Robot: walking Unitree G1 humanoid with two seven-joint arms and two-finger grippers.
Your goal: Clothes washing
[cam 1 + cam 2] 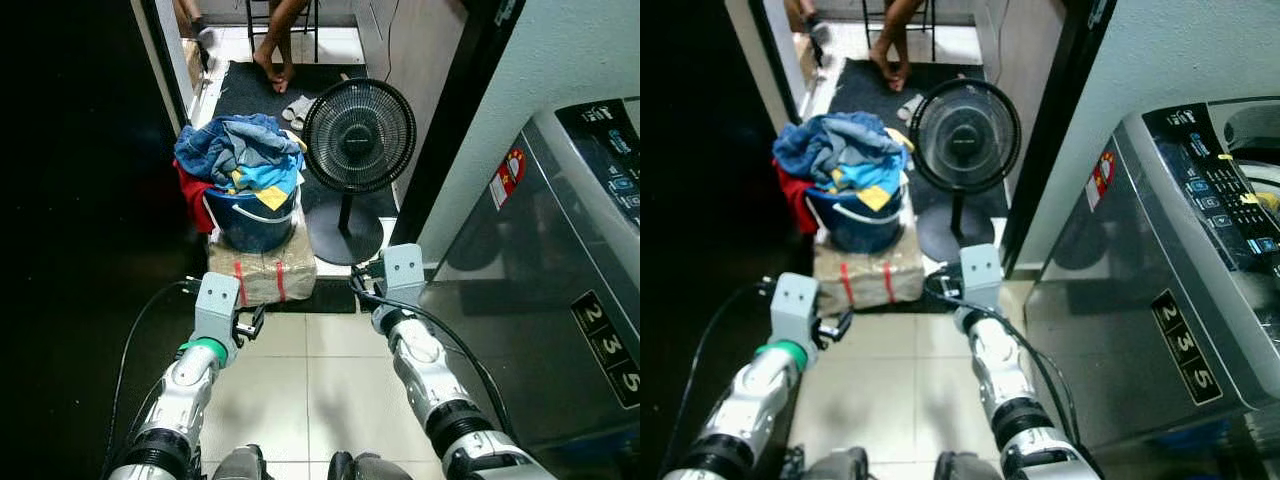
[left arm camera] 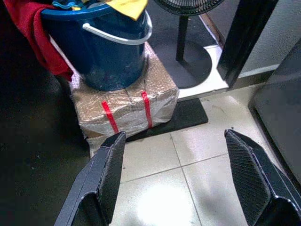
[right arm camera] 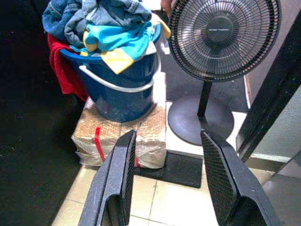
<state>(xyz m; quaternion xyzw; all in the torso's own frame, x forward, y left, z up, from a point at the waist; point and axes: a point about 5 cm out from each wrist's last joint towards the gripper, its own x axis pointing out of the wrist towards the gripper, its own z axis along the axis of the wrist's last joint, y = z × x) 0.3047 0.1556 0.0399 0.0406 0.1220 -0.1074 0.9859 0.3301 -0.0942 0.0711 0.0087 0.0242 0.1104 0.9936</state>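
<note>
A blue bucket (image 1: 250, 222) heaped with clothes (image 1: 240, 150) in blue, teal and yellow stands on a wrapped box (image 1: 262, 272) ahead of me. A red cloth (image 1: 193, 195) hangs over the bucket's left side. The grey washing machine (image 1: 560, 240) stands at my right, its control panel (image 1: 1215, 180) facing up. My left gripper (image 2: 175, 135) is open over the floor tiles, short of the box. My right gripper (image 3: 168, 134) is also open, pointing at the bucket (image 3: 123, 96) from a distance. Both hold nothing.
A black standing fan (image 1: 358, 135) is right of the bucket, its round base on the floor. A person's bare feet (image 1: 272, 65) rest on a dark mat (image 1: 240, 85) beyond, near slippers (image 1: 297, 108). It is dark to the left. A black door frame (image 1: 450, 130) borders the washer.
</note>
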